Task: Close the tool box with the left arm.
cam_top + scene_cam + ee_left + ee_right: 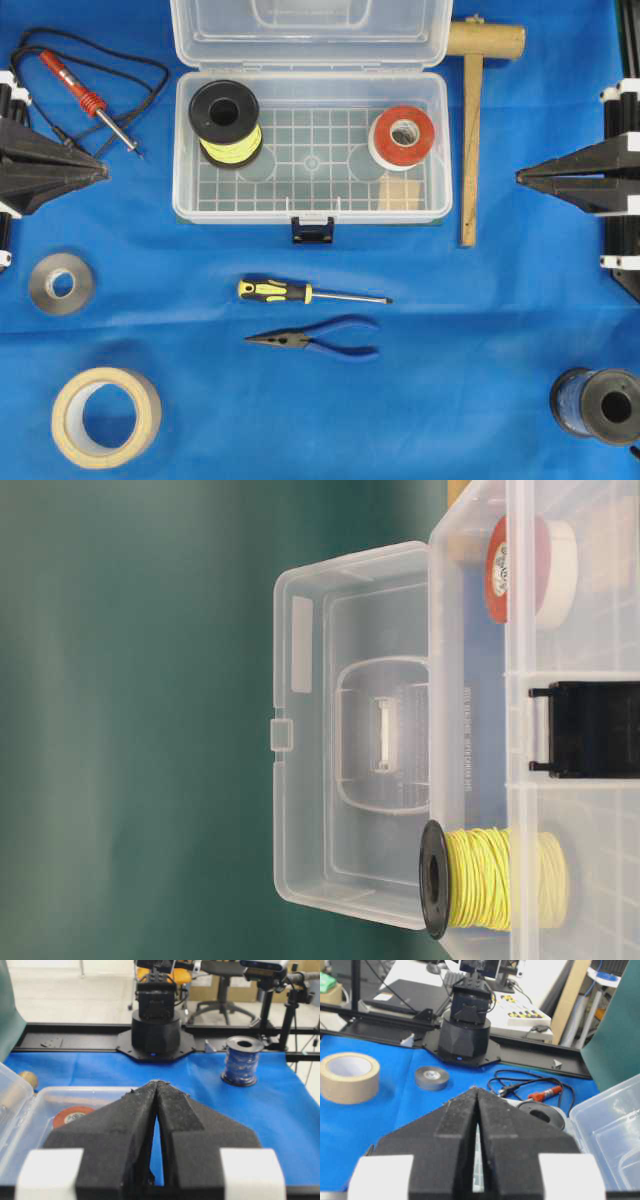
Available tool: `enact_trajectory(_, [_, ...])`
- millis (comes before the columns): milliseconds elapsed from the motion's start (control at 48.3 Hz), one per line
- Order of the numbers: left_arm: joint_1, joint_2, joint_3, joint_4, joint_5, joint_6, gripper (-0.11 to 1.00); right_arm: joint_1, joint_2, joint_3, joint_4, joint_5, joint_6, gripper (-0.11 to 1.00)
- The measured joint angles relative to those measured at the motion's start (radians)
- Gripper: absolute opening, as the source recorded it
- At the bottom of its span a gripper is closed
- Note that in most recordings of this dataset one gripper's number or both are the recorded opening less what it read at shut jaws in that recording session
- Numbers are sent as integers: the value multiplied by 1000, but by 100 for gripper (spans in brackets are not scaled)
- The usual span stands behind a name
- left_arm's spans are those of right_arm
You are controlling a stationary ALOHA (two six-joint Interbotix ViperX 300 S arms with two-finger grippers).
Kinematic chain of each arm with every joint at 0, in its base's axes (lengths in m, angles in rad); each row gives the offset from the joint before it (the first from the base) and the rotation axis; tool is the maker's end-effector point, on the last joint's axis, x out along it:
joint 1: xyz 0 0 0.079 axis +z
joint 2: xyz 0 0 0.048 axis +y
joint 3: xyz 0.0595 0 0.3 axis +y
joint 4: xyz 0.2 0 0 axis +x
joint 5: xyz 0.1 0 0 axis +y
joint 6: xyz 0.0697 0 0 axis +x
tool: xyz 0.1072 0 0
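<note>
The tool box (pixel 312 160) is a clear plastic case at the back middle of the blue mat, with its lid (pixel 310 30) swung open toward the far side. Its dark latch (pixel 313 230) hangs at the front wall. From table level the lid (pixel 340 780) stands upright behind the box. My left gripper (pixel 103 170) rests at the left edge, shut and empty, pointing toward the box with a clear gap between them. In the left wrist view its tips (pixel 157 1082) meet. My right gripper (pixel 520 178) is shut at the right edge, its tips (pixel 476 1090) together.
Inside the box sit a yellow wire spool (pixel 226 122) and a red tape roll (pixel 402 137). Around it lie a soldering iron (pixel 90 98), wooden mallet (pixel 470 130), screwdriver (pixel 300 292), pliers (pixel 320 340), masking tape (pixel 105 415), grey tape (pixel 62 283) and blue spool (pixel 598 405).
</note>
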Motion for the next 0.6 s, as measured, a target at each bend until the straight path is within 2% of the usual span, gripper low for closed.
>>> enact_trajectory(124, [14, 21, -5, -26, -29, 17, 0, -2, 8, -5, 0, 2, 0, 0])
enact_trajectory(228, [58, 38, -20, -29, -71, 35, 0, -12, 20, -14, 0, 3, 0, 0])
enact_trajectory(601, [328, 232, -152, -29, -94, 44, 3, -41, 37, -17, -2, 2, 0, 0])
